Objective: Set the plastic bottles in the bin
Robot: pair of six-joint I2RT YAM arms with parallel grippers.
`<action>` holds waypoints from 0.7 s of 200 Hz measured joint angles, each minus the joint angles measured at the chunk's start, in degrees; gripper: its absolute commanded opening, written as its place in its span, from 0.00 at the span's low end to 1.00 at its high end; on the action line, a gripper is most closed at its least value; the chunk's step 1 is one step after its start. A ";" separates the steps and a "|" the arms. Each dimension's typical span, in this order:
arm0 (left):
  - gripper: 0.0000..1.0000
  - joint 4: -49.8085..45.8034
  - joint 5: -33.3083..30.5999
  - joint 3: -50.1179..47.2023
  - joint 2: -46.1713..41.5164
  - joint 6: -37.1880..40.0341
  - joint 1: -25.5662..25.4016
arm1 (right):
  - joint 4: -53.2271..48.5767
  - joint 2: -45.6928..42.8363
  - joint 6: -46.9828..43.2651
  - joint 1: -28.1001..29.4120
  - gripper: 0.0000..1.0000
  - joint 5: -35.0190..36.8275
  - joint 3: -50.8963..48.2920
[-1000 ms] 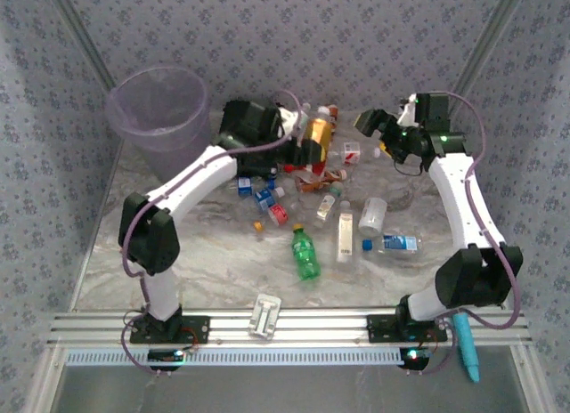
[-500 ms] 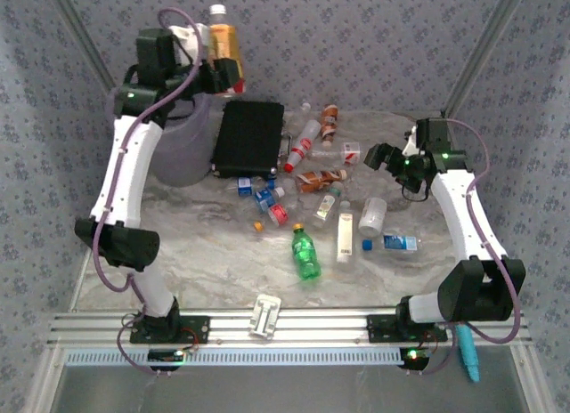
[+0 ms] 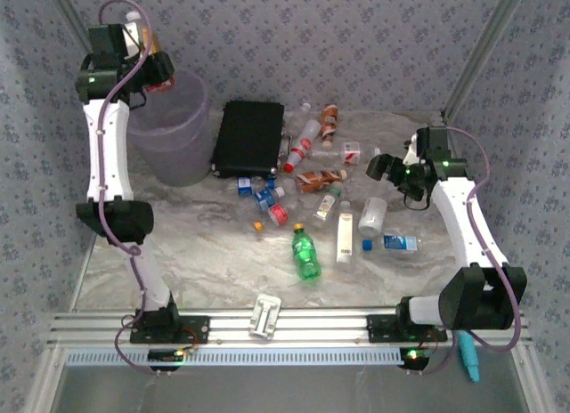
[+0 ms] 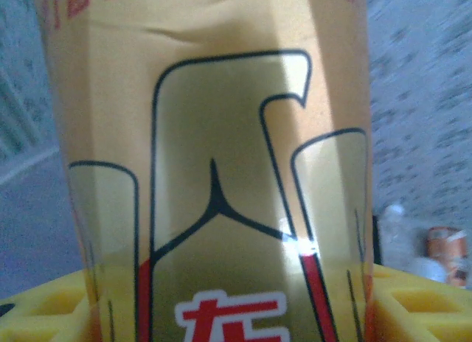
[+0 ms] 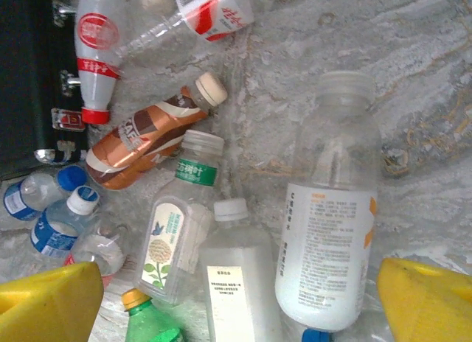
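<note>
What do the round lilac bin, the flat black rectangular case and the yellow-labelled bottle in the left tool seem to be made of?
Round lilac bin: thin plastic, translucent. Flat black rectangular case: matte hard plastic or metal, unclear; silvery latches. Yellow-labelled bottle in the left tool: probably plastic under a glossy, creased film label.

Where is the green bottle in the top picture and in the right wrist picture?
Top external: green bottle lies front middle of the table.
Right wrist: bottom edge, left of centre, cut off.
Shared landmark: black case, at the wrist picture's left edge.
</note>
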 measured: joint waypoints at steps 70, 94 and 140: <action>0.05 -7.61 -1.60 6.38 13.16 2.71 0.72 | -1.53 -2.16 -0.85 -1.36 0.97 2.51 -2.43; 0.05 -8.48 -2.32 5.60 13.64 3.63 0.72 | -2.01 -2.89 -0.90 -2.08 0.97 3.13 -4.46; 0.09 -6.54 -4.50 2.36 13.62 5.95 0.46 | -2.01 -2.89 -1.03 -3.04 0.97 3.48 -5.86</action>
